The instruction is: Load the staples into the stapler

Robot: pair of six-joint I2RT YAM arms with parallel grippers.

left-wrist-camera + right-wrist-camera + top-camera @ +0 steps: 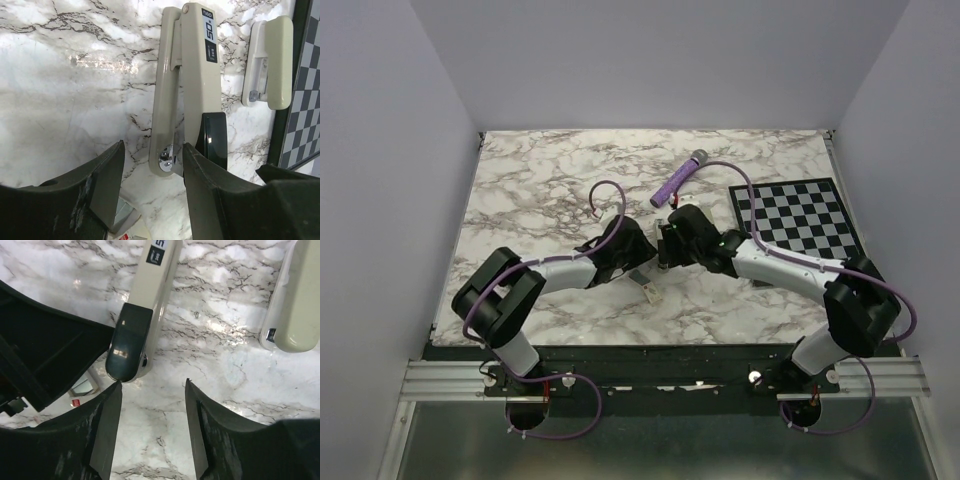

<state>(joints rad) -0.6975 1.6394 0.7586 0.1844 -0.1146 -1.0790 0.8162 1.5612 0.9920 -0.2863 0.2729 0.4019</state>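
A slim beige plastic stapler (195,75) with a glossy dark end cap lies flat on the grey-veined marble table (65,100), near its centre, where both arms reach in low. The left end effector (153,150) stands open, the stapler's chromed near end showing between its fingers. The right end effector (153,385) gapes empty just short of the cap. Only the overhead view shows a purple cylinder (678,178) farther back.

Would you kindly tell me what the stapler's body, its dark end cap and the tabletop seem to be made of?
The stapler body: likely moulded plastic, beige, satin, soft rounded edges. Its dark end cap: glossy plastic, judging by its bright highlight. The tabletop: marble-patterned, shiny with glare; stone or printed laminate, I cannot tell.
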